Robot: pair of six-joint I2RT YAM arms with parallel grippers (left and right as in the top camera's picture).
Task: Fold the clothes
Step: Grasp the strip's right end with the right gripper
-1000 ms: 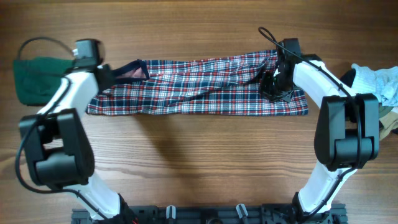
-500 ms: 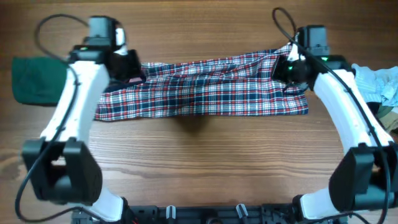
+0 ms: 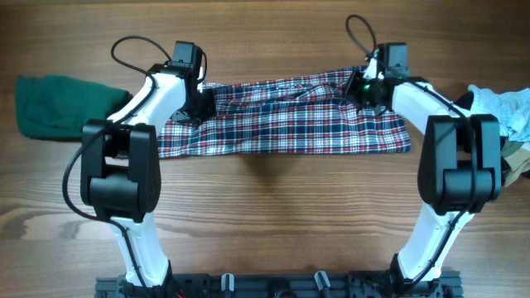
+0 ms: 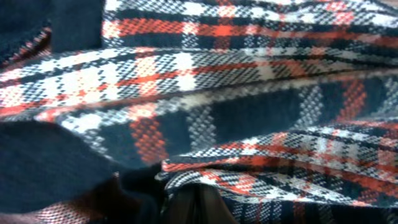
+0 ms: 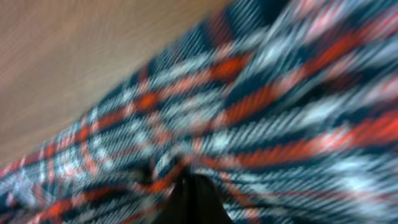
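A red, navy and white plaid garment [image 3: 281, 116] lies as a long band across the far part of the table. My left gripper [image 3: 201, 101] is shut on its upper left edge, and the left wrist view [image 4: 249, 93] is filled with plaid cloth bunched over the fingertips [image 4: 196, 205]. My right gripper [image 3: 364, 89] is shut on its upper right edge. The right wrist view is blurred, with plaid cloth [image 5: 280, 106] pinched at the fingertips [image 5: 189, 199] and bare wood behind.
A dark green garment [image 3: 58, 103] lies at the far left. A pale blue and beige pile of clothes [image 3: 505, 124] sits at the right edge. The wooden table [image 3: 273, 215] stretches in front of the plaid garment.
The left gripper has swung inward along the garment's top edge, and the right one has moved toward the far side. The left end still lies about where it was, partly hidden behind the left arm. The green garment is uncovered.
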